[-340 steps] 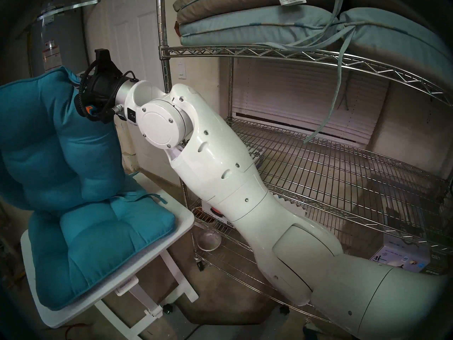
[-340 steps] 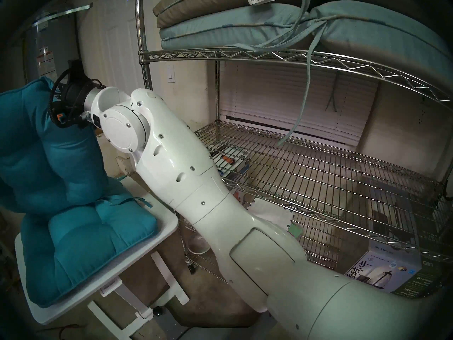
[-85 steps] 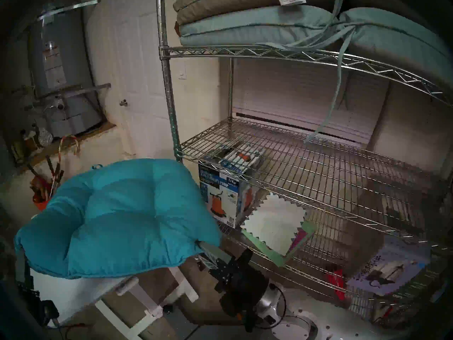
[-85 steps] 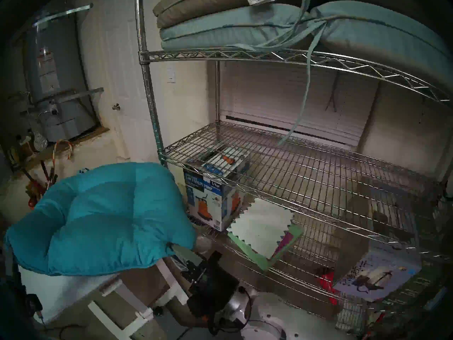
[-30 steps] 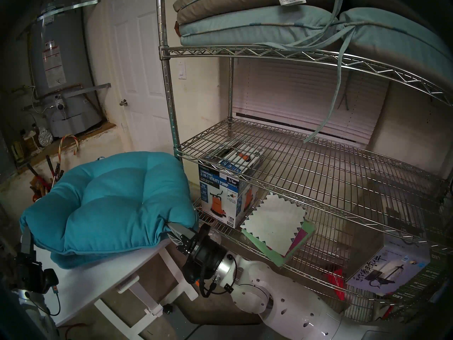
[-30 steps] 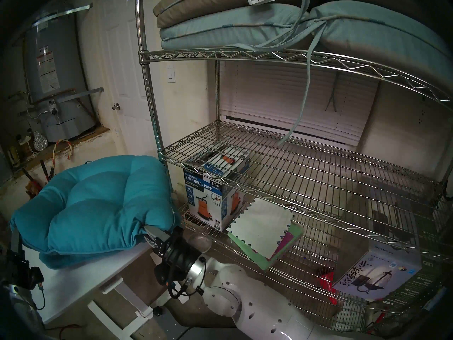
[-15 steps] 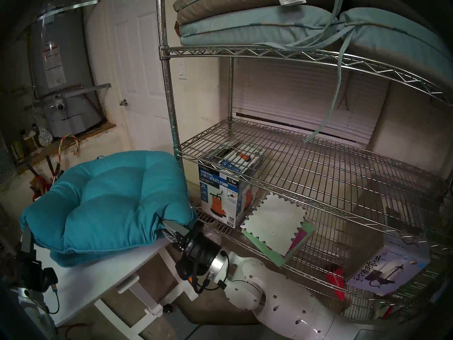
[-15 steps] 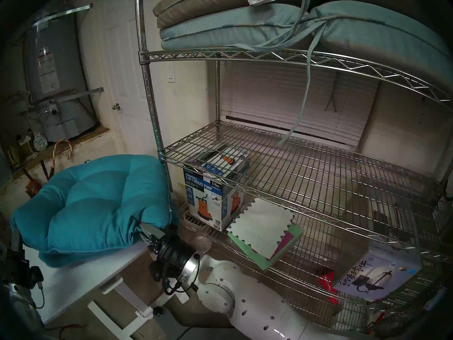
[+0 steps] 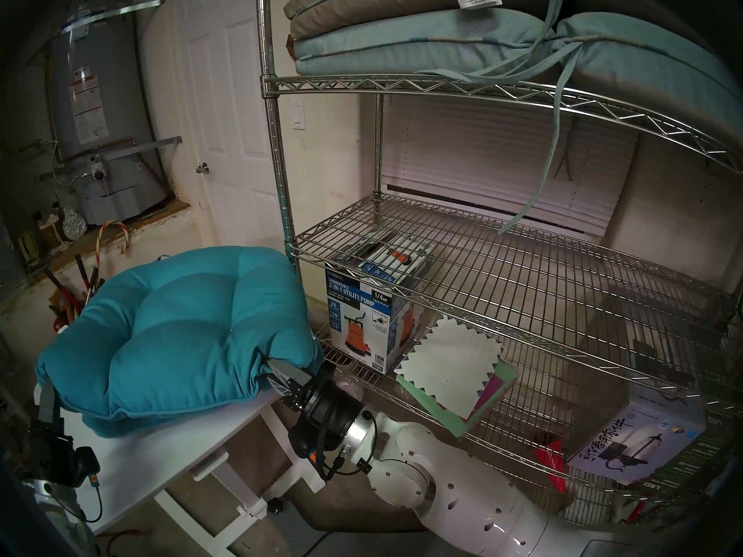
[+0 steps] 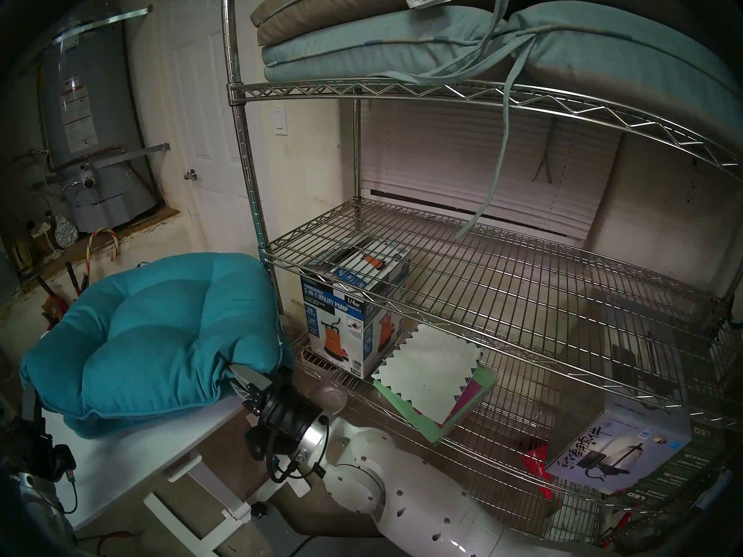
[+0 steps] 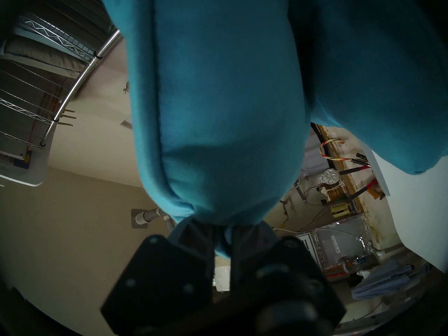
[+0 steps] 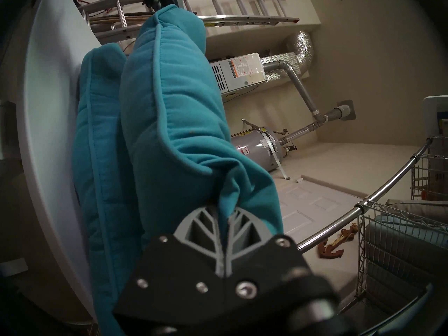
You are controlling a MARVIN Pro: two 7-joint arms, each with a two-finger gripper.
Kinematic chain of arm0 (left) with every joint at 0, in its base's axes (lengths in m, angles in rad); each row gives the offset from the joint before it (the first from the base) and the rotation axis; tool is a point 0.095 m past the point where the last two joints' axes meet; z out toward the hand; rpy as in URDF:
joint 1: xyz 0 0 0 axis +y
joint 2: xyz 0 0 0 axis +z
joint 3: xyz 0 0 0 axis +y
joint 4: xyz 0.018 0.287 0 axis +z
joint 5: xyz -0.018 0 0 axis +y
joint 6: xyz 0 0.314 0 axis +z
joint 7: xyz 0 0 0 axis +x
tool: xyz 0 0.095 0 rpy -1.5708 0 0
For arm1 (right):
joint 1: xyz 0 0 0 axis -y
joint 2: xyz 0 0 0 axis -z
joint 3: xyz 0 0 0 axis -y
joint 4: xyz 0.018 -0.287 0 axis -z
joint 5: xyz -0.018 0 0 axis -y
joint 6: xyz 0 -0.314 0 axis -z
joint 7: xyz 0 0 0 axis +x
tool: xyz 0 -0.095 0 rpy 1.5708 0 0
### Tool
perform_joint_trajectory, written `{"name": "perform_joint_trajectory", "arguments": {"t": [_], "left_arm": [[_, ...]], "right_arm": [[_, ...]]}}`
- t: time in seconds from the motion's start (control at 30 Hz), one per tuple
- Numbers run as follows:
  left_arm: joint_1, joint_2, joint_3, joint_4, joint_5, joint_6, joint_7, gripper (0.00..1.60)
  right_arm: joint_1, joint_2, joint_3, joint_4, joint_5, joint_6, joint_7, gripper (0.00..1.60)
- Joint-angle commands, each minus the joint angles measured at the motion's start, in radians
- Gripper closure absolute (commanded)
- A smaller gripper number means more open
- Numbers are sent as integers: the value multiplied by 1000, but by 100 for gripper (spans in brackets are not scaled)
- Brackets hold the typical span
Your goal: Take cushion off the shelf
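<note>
A chrome wire shelf (image 9: 502, 287), its far end lost in the dark rim, stands to the right of both grippers. Its middle tier is bare. A teal cushion (image 9: 189, 331) sags above a second one on a white table (image 9: 161, 459), hiding both grippers' fingertips. The right gripper (image 9: 277, 373) pinches its near corner; the left gripper (image 9: 44, 395) clamps its opposite edge. A pump box (image 9: 362, 323) sits just beyond the right gripper.

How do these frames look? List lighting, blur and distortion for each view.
Head views: fisheye bends the wire shelf, dark rim, dim corners, sharp centre. Left wrist: left gripper blurred and dark, teal cushion fills the upper middle and right. Right wrist: right gripper soft, ladder crisp, view turned sideways.
</note>
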Motion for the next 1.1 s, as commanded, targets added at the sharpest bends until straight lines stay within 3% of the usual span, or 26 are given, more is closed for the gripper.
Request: {"name": "perform_joint_trajectory", "arguments": {"t": [0.0,0.03,0.07,0.1,0.8,1.07], "left_arm": [[6,-3,12,-49,-7,-20,-15,0],[6,-3,12,-49,-7,-20,-15,0],[8,-6,12,-54,-11,-23,-23,0],[9,-7,11,-56,-11,-23,-25,0],[43,-68,11,-119,-46,-45,-94,0],[69,-163,5,-223,-106,-48,-258,0]], "right_arm": [[6,-32,-12,-22,0,4,-1,107],[6,-32,-12,-22,0,4,-1,107],[3,-29,-12,-24,-1,5,-2,38],[2,-28,-13,-25,-2,5,-3,0],[-3,-10,-26,-46,-9,18,3,0],[-4,-3,-22,-47,-10,20,-2,0]]}}
